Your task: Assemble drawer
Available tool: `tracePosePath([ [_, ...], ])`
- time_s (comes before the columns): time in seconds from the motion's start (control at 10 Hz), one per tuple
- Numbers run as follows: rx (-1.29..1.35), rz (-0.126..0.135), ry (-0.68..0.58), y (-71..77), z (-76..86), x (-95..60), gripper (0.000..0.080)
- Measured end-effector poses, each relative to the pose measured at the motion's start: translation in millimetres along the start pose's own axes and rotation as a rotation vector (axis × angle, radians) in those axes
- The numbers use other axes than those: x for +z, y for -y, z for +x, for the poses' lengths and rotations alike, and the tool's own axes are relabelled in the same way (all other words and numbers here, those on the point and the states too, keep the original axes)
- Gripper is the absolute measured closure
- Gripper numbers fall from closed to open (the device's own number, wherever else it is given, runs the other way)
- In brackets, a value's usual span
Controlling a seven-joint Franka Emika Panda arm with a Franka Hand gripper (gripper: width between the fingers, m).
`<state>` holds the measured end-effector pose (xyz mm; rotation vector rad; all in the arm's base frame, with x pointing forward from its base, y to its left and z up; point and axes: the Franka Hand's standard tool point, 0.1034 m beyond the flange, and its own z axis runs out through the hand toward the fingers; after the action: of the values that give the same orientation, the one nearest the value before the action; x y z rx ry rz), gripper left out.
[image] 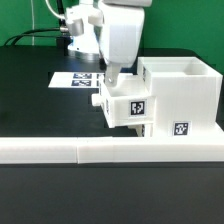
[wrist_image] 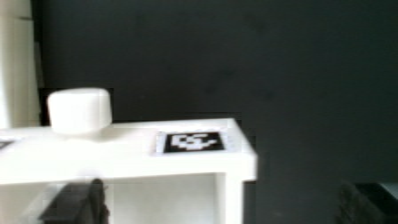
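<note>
The white boxy housing (image: 185, 90) stands at the exterior view's right, with a tag on its front. A small open-top tray (image: 128, 105) with a tag and a round knob (image: 97, 100) sticks out of the housing toward the exterior view's left. In the wrist view the tray's front wall (wrist_image: 143, 160) shows with its knob (wrist_image: 77, 110) and tag (wrist_image: 196, 142). My gripper (image: 113, 84) hangs just above the tray's knob end. It is open (wrist_image: 222, 205): one finger (wrist_image: 71, 205) is over the tray and the other (wrist_image: 374, 200) is beyond its side. It holds nothing.
The long low white L-shaped bar (image: 100, 150) runs along the front of the black table. The marker board (image: 78, 78) lies behind the tray. Cables and a mount stand at the back in the exterior view's left half.
</note>
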<state>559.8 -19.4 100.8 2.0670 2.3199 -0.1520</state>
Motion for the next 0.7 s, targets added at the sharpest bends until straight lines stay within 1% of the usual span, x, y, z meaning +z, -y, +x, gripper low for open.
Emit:
tracePosePath([
  [0.1,-0.034,0.011,0.001,4.2,-13.8,-0.8,0.0151],
  [0.2,-0.052,0.02,-0.005,7.6,-23.0,2.4,0.0151],
  [0.4,-0.05,0.02,-0.008,8.0,-24.8,3.2,0.0151],
  [0.5,-0.086,0.023,-0.039,9.8,-30.5,7.1,0.0151],
  [0.6,-0.095,0.023,-0.113,11.1,-39.8,16.1,0.0151],
  [0.7,-0.081,0.033,-0.154,10.6,-45.5,21.3,0.0151],
])
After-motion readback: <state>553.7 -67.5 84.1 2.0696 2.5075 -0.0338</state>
